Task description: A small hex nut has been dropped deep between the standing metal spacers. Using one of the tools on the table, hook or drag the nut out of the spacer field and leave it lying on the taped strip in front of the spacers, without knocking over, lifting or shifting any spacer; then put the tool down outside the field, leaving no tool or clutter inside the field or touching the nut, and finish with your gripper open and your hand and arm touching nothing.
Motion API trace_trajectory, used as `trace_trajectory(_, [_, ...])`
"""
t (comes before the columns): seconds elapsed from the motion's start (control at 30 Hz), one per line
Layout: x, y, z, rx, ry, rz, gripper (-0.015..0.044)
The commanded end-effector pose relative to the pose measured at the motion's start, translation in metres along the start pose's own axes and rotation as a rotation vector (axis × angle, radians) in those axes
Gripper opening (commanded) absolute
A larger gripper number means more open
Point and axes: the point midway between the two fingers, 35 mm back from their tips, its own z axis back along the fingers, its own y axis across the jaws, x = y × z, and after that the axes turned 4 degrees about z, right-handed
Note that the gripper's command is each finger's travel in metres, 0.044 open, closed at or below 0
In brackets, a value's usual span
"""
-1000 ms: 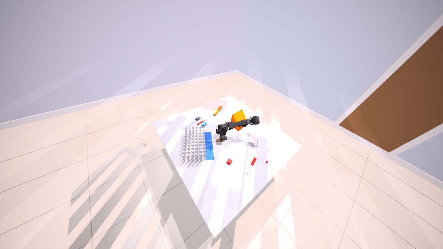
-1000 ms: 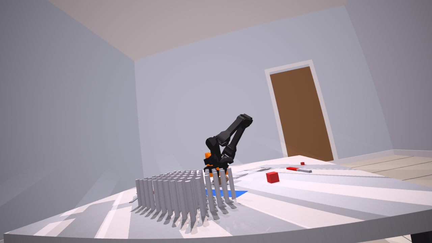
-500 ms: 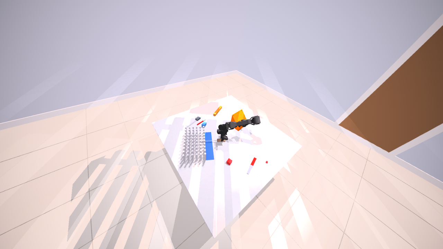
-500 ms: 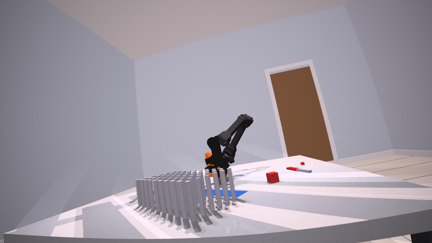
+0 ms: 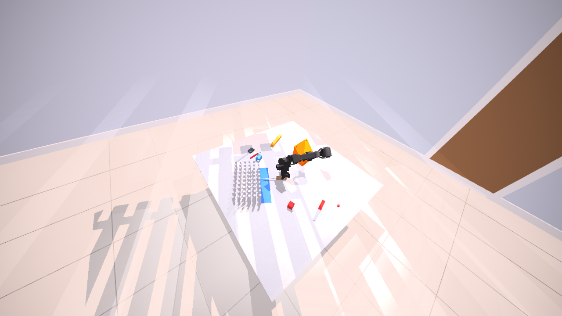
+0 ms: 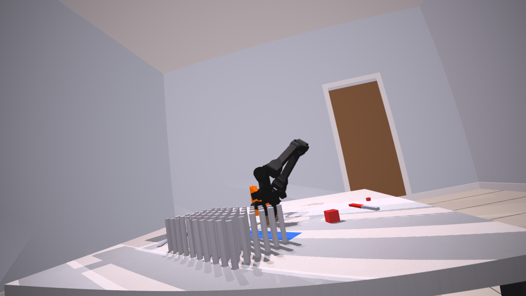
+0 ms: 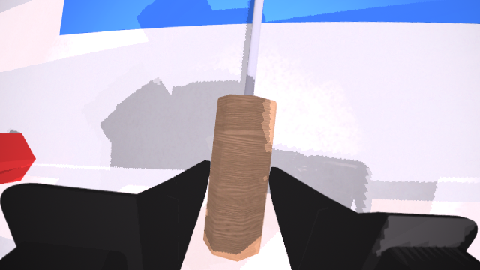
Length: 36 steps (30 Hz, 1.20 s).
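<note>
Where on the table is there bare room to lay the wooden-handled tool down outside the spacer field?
The gripper is shut on the tool's wooden handle. A small bare patch lies between the blue strip, the red cube and the arm. The near table edge past the cube also looks free. It is crowded behind the spacers, where small clutter lies.

No text, label, brand, number or sign can be read in any of the three views.
</note>
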Motion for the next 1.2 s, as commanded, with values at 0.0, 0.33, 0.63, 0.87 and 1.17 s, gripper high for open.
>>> trace_trajectory(0.0, [-0.003,0.0,0.001,-0.002,-0.005,0.0,0.0])
trace_trajectory(0.33, [-0.008,0.0,0.003,-0.002,-0.005,0.0,0.0])
trace_trajectory(0.63, [-0.013,0.001,0.004,-0.003,-0.005,0.0,0.0])
trace_trajectory(0.87, [-0.017,0.001,0.005,-0.003,-0.005,0.0,0.0])
trace_trajectory(1.17, [-0.021,0.001,0.006,-0.003,-0.005,-0.001,0.0])
